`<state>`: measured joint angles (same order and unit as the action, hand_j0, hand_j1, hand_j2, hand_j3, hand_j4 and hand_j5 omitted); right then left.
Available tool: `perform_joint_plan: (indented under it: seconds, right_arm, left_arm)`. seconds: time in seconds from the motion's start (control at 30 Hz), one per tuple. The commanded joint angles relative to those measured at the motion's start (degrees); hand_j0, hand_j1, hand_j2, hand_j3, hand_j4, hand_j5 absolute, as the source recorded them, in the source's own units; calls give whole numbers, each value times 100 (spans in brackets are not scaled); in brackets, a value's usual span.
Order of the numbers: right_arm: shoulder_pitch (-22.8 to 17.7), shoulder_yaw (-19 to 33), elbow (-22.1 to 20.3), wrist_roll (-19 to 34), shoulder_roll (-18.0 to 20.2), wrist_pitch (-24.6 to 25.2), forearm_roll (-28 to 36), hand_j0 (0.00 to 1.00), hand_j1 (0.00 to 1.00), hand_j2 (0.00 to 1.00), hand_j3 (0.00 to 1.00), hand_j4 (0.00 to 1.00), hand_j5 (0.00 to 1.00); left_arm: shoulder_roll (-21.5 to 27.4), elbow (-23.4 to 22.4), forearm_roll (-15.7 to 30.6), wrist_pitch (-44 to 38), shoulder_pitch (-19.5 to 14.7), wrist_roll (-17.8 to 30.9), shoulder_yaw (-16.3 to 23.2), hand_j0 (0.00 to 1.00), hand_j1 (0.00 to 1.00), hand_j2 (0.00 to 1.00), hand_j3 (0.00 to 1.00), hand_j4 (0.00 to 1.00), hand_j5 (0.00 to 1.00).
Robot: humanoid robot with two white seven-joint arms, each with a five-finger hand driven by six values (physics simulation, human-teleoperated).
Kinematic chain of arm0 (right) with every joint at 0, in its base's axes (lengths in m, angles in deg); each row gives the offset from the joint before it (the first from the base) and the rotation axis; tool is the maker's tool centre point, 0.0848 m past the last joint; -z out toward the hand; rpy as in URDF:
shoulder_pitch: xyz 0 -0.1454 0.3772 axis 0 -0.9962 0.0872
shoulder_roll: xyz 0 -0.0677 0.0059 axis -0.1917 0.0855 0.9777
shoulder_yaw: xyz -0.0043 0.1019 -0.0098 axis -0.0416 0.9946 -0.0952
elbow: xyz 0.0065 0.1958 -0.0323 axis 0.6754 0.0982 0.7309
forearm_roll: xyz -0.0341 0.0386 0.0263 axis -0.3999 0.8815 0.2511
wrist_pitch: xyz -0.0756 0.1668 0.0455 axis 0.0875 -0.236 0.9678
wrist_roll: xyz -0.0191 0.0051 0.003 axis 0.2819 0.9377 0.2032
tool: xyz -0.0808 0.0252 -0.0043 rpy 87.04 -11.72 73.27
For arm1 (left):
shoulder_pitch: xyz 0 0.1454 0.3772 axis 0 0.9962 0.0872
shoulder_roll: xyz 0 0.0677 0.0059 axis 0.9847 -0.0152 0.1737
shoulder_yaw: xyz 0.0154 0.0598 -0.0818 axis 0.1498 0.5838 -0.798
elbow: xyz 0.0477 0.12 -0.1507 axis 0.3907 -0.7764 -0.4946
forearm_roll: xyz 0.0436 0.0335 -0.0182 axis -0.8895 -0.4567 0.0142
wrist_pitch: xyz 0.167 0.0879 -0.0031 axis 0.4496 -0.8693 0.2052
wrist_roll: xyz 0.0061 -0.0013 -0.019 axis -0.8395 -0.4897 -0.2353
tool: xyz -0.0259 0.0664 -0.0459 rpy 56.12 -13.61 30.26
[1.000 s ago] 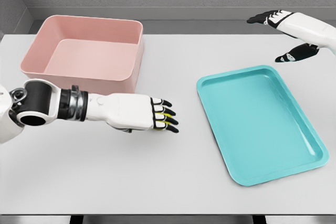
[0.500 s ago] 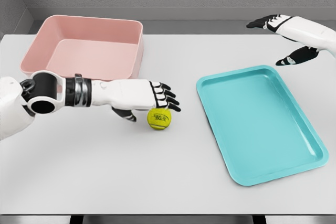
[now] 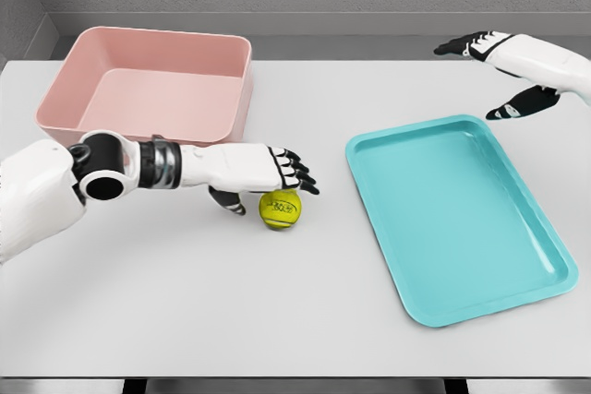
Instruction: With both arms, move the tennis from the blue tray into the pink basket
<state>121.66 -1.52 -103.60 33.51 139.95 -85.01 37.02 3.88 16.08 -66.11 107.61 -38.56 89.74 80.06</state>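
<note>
A yellow-green tennis ball (image 3: 280, 210) lies on the white table between the pink basket (image 3: 153, 89) and the blue tray (image 3: 460, 214). My left hand (image 3: 275, 175) hovers just above and behind the ball, fingers spread and thumb hanging down at its left; nothing is grasped. The basket stands at the back left and holds nothing visible. The tray at the right is bare inside. My right hand (image 3: 494, 71) is raised at the far right, beyond the tray's back corner, fingers spread.
The table's front edge runs along the bottom of the view. A grey wall rises behind the table. Bare table surface stretches in front of the ball and the left arm.
My left hand, which covered the ball a second ago, has lifted and drawn back toward the basket, leaving the ball on the table. The right hand drifted slightly toward the front.
</note>
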Motion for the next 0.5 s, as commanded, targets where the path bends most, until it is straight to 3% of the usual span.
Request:
perform_joint_plan:
  seconds: [0.0,0.47]
  right_arm:
    - [0,-4,0,-3,1,12,40,100,100,100,100,100,100]
    - [-70,-13,0,-3,-17,12,40,100,100,100,100,100,100]
  left_arm:
    - [-75,-42,27,-10,9,-7,0,100,100,100,100,100,100]
    - [-66,-50,-51,-1,44,-7,88,100,100,100,100,100,100]
